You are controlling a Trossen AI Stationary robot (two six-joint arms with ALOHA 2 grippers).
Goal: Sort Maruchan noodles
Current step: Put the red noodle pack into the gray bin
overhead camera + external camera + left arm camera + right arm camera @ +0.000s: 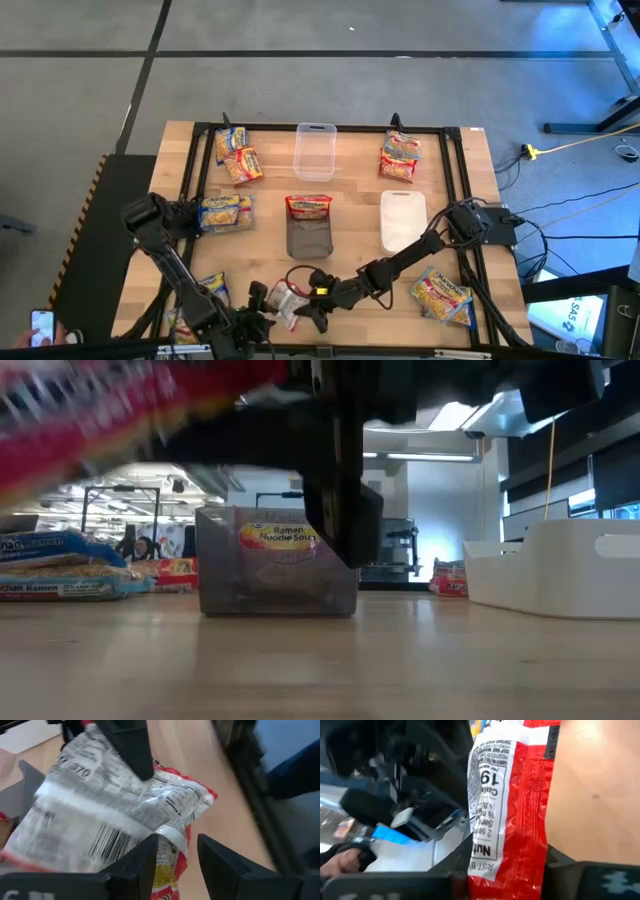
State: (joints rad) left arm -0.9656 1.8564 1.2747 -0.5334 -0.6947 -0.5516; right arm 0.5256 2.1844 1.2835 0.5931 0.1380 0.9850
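Wooden table (345, 190) planks run away from the near edge, where both tools meet over one red packet (288, 300). Left tool (175, 862) has its fingers clamped on the packet's end; right tool (507, 870) straddles the opposite end, fingers narrowing on it, so this looks like a handover. Doing it well means the right tool gripping firmly before the left lets go. Beyond stands a grey bin (309, 238) with one red packet (309, 206) at its far end, then a white container (402, 221), a clear tub (314, 152), and more packets (238, 154) at the far corners.
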